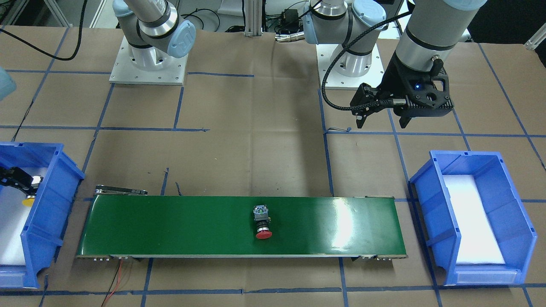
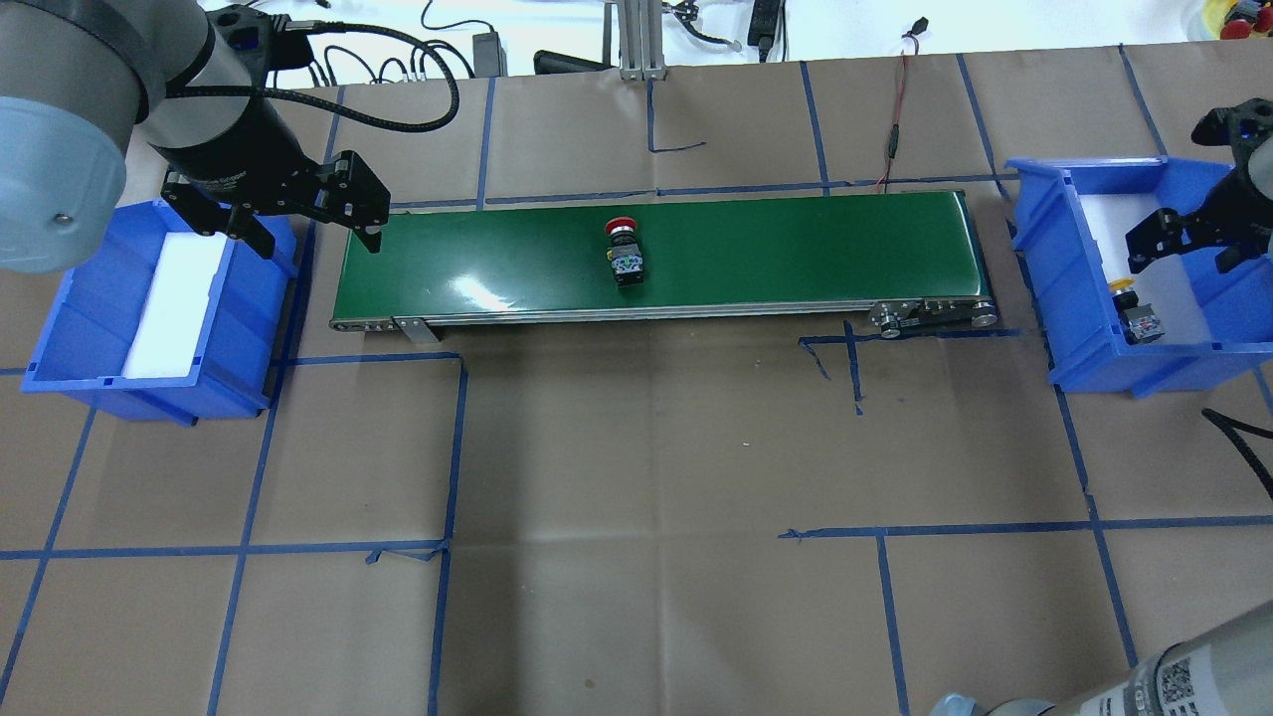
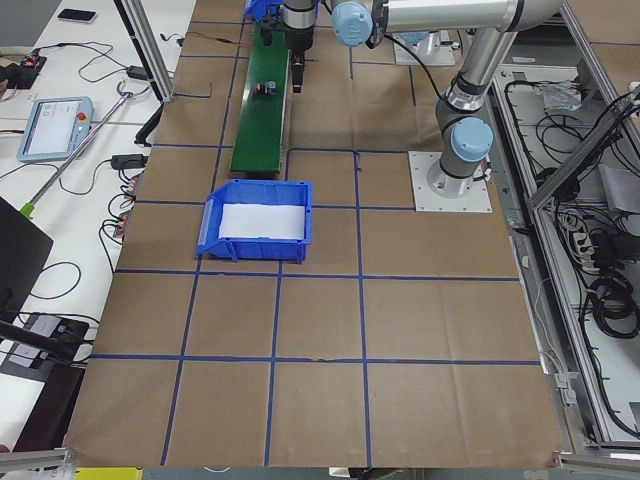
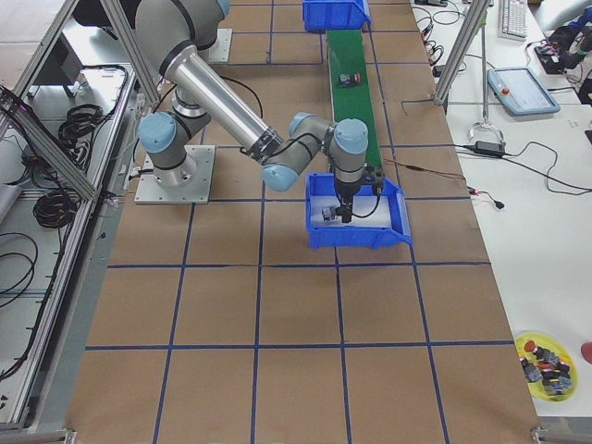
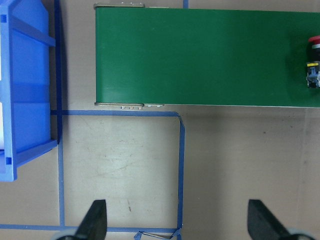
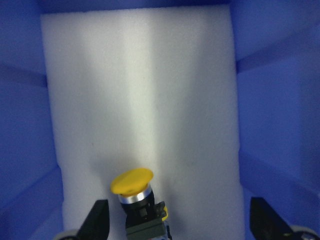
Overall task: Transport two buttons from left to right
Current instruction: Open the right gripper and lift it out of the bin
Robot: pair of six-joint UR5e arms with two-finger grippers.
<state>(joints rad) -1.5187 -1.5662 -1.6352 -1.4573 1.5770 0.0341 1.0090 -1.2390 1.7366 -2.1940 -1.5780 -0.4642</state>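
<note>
The red button [image 2: 625, 249] lies on its side near the middle of the green conveyor belt [image 2: 756, 259], and it shows at the right edge of the left wrist view as the red button [image 5: 314, 60]. The yellow button [image 6: 132, 182] rests on white foam in the right blue bin [image 2: 1094, 368]. My right gripper [image 6: 180, 227] hangs open just above it, its fingers wide on either side and not touching it. My left gripper [image 2: 318, 234] is open and holds nothing, hovering over the paper on my side of the belt, near the belt's left end.
The left bin holds only a white foam pad [image 2: 174, 303]. Red and black wires [image 2: 895, 129] run from the belt's far edge. Blue tape lines cross the brown paper. A yellow tray of spare parts [image 4: 546, 356] sits on a side table.
</note>
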